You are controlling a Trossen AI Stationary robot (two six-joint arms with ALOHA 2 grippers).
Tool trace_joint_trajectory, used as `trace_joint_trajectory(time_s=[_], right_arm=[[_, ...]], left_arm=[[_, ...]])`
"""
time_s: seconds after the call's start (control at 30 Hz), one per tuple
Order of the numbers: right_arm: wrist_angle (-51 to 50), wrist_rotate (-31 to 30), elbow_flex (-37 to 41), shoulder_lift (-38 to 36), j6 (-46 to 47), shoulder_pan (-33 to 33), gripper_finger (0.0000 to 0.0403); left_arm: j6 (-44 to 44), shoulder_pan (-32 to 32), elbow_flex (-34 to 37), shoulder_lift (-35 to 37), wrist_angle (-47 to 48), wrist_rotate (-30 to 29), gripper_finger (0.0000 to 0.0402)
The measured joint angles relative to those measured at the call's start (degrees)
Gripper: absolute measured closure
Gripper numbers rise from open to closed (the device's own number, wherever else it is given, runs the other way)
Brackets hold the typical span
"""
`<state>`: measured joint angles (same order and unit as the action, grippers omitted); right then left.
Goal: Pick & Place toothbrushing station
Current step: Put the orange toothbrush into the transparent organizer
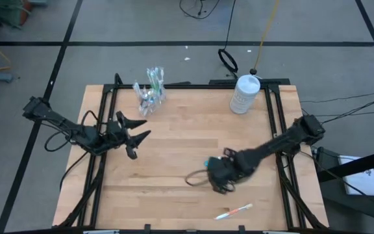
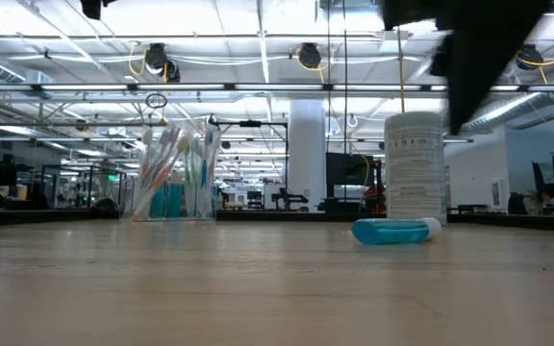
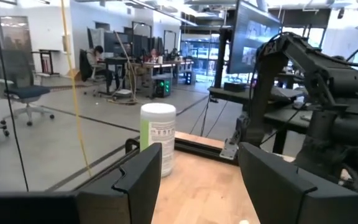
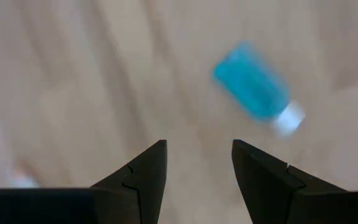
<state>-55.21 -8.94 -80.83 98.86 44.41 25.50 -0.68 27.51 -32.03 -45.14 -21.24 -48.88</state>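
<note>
Teal toothpaste tube lies flat on the bare wooden tabletop, toward the right half and nearer the front edge than the back, with its white cap end showing in the right wrist view. Right gripper hangs over it with jaws parted and nothing between them; the tube sits ahead of the fingertips, not yet inside the gap. Left gripper waits near the left edge, jaws spread wide and empty. Clear cup holding the toothbrushes stands at the back edge, left of centre; the white bottle stands at the back edge toward the right corner. One loose toothbrush lies near the front edge, apart from the arm. Judgement on the step in hand: the grasp on the tube is not yet made; the gripper should be brought over the tube's body, jaws turned across its short width, then lowered until the fingers straddle it before closing, since a grip near the cap would likely slip. The overhead view hides most of the tube under the arm; the table-level view shows it lying flat and free, and the wrist view alone shows its offset from the jaws
</note>
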Motion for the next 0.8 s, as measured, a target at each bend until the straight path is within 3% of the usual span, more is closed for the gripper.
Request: trace_joint_trajectory(time_s=[0.13, 0.23, 0.57, 0.8], right_arm=[[4.46, 5.2, 8.06, -4.6, 2.44, 5.86, 0.0231], [11.97, 9.18, 14.13, -8.5, -2.98, 10.0, 0.023], [58.61, 13.8, 37.94, -14.06, -23.46, 18.59, 0.0235], [74.54, 13.73, 48.65, -14.07, -26.39, 19.04, 0.0244]], left_arm=[[0.18, -0.22, 0.0, -2.24, -2.61, -0.02, 0.0183], [0.02, -0.22, 0.0, -4.04, -6.67, -0.07, 0.0183], [-0.46, -0.22, 0.0, -7.0, -12.59, -0.11, 0.0183], [-0.26, -0.22, 0.0, -7.02, -12.31, -0.15, 0.0183]])
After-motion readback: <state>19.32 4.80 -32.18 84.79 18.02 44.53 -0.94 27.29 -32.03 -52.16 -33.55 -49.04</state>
